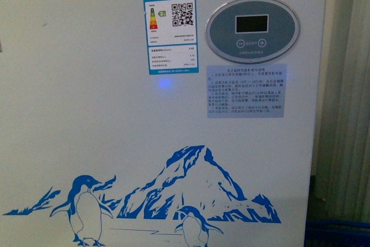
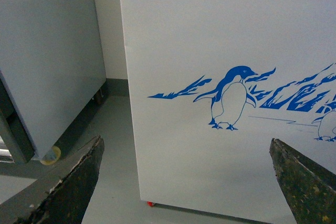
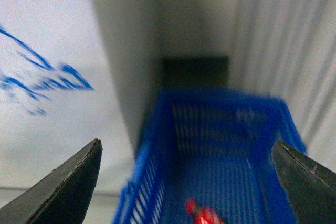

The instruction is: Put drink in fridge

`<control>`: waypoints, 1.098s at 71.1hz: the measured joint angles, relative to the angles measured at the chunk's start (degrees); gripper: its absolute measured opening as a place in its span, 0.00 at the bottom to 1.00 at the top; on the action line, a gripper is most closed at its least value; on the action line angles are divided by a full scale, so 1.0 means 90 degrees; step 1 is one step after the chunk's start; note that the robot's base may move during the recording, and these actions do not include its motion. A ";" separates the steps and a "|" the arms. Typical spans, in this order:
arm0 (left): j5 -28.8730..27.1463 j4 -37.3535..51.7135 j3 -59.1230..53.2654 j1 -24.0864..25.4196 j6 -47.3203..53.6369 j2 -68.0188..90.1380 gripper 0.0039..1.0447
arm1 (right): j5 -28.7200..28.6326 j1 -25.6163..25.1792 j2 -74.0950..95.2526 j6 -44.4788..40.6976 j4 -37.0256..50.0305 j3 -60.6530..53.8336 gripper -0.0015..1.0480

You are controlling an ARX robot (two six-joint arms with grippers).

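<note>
The fridge fills the front view: a white chest freezer with a blue top rim, a penguin-and-mountain decal and an oval grey display panel. Its lid is out of view. In the left wrist view its white front stands close ahead of my open, empty left gripper. My right gripper is open and empty above a blue basket beside the fridge's side. A red-capped drink bottle lies in the basket, blurred, at the frame's lower edge.
A taller grey-white cabinet stands next to the fridge, with a strip of grey floor between them. A small red wheel shows under the fridge's corner. A pale ribbed wall or curtain runs beside the basket.
</note>
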 joint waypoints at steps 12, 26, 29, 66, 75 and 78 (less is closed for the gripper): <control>0.0000 0.0000 0.0000 0.0000 0.0000 0.0000 0.92 | -0.0121 -0.0801 0.3854 -0.0323 0.2229 0.0274 0.93; -0.0002 0.0000 0.0000 0.0000 0.0000 0.0000 0.92 | -0.0381 -0.1010 0.8327 -0.1967 0.4731 0.1348 0.93; -0.0002 0.0000 0.0000 0.0000 0.0000 0.0000 0.92 | -0.0457 -0.1078 0.8988 -0.2246 0.4877 0.1557 0.93; -0.0002 0.0000 0.0000 0.0000 0.0000 0.0000 0.92 | -0.0850 -0.1202 1.4702 -0.3815 0.5008 0.4862 0.93; -0.0002 0.0000 0.0000 0.0000 0.0000 0.0000 0.92 | -0.0993 -0.1175 1.5484 -0.3806 0.4847 0.5406 0.93; -0.0002 0.0000 0.0000 0.0000 0.0000 0.0000 0.92 | -0.0991 -0.1175 1.5674 -0.3806 0.4838 0.5537 0.93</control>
